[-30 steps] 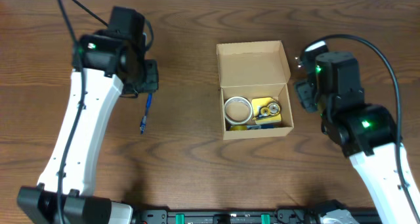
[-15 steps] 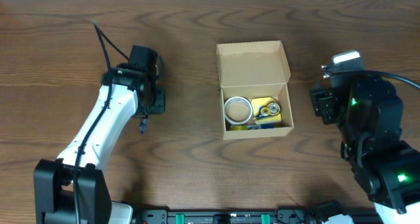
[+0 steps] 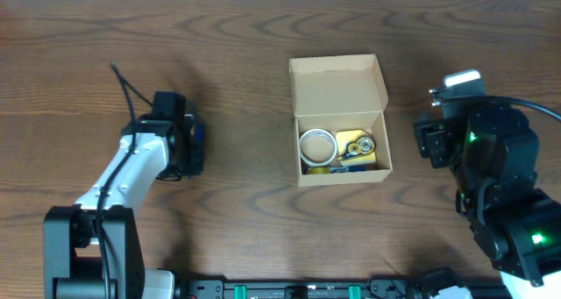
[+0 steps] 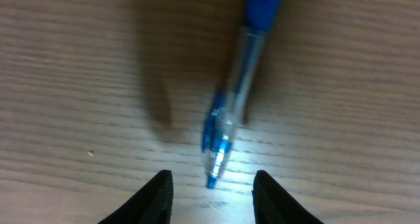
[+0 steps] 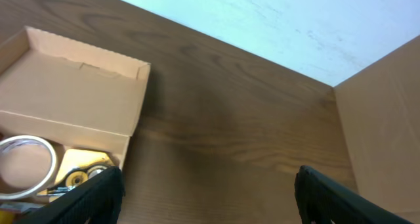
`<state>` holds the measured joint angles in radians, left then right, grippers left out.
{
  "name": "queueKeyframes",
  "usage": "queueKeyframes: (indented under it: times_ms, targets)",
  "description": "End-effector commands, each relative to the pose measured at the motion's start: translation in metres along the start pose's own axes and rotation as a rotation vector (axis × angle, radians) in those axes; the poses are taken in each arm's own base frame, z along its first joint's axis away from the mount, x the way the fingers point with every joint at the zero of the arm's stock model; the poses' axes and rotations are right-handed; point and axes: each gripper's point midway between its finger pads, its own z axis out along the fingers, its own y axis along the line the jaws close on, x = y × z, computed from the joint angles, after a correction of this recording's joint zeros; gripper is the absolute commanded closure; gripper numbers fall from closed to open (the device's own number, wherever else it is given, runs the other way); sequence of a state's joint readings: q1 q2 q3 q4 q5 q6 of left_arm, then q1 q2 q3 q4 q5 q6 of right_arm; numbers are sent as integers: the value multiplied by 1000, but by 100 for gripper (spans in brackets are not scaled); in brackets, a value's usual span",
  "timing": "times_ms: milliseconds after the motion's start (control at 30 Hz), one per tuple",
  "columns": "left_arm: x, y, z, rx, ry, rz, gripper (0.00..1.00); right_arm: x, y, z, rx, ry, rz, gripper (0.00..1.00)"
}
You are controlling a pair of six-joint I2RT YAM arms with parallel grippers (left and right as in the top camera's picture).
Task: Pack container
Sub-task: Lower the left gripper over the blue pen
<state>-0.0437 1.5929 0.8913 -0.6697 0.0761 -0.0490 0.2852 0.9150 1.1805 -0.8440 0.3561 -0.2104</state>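
Descent is putting left gripper astride the blue pen, well left of the cardboard box, jaws parted, empty, readying a grasp; right gripper is hanging wide-open.

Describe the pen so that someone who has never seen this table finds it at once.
On the wooden table, find the open cardboard box in the middle, then look left to the left gripper. The pen lies flat beneath it, tip between the open jaws. It has a clear barrel with blue parts and is the only item outside the box.
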Motion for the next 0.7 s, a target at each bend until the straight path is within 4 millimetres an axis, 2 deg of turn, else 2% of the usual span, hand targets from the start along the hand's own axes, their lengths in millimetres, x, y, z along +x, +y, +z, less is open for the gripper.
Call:
queueKeyframes:
  times_ms: [0,367,667]
  targets:
    - [-3,-5,-1,52,-13,-2,58,0,3,-2,-23,-9,20,18]
    - [-22,-7,-1,63,-86,1,52,-1,9,-2,-55,-14,18,18]
    - [-21,-11,20,86,-47,4,52,-1,9,-2,-58,-14,18,18]
